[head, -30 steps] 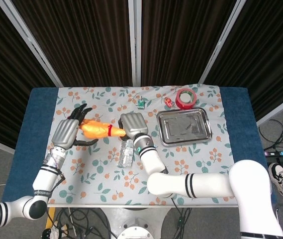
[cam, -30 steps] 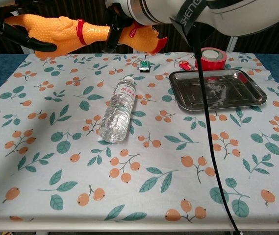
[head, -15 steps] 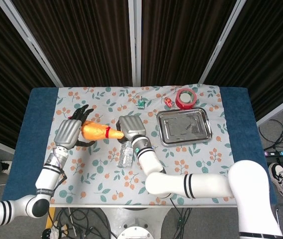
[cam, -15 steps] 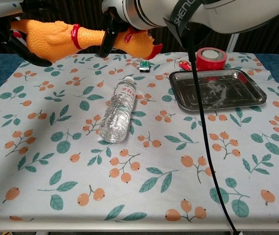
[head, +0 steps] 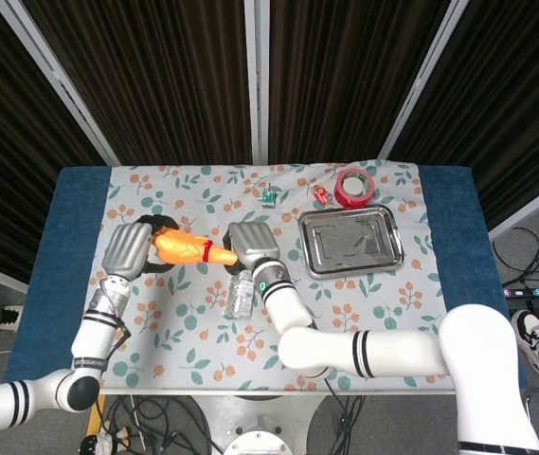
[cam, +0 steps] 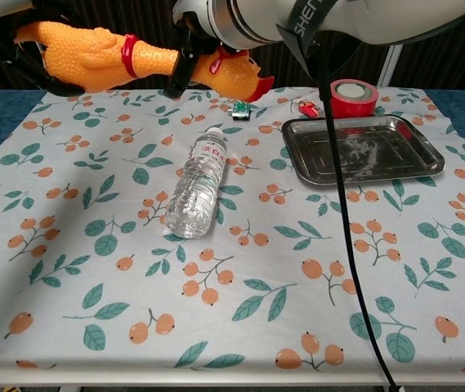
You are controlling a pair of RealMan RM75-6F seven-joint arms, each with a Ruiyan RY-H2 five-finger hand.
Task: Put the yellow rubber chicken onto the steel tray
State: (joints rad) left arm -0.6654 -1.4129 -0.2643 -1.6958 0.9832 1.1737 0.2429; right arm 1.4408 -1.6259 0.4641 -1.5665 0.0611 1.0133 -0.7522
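The yellow rubber chicken (head: 188, 248) (cam: 93, 57) hangs level above the table's far left, held between both hands. My left hand (head: 128, 250) has its dark fingers (cam: 46, 75) curled around the chicken's rear body. My right hand (head: 250, 243) (cam: 209, 23) grips the neck by the red collar, and the head sticks out past it to the right. The steel tray (head: 304, 245) (cam: 363, 151) lies bare on the table, to the right of both hands.
A clear water bottle (head: 239, 292) (cam: 195, 184) lies on the floral cloth below the chicken. A red tape roll (head: 352, 187) (cam: 350, 96), a small green item (head: 268, 196) (cam: 239, 109) and a small red item (head: 320, 194) (cam: 307, 106) sit behind the tray.
My left hand's fingers, spread a second ago, have curled in around the chicken's rear. The chicken has stayed nearly in place; my right hand stays on its neck.
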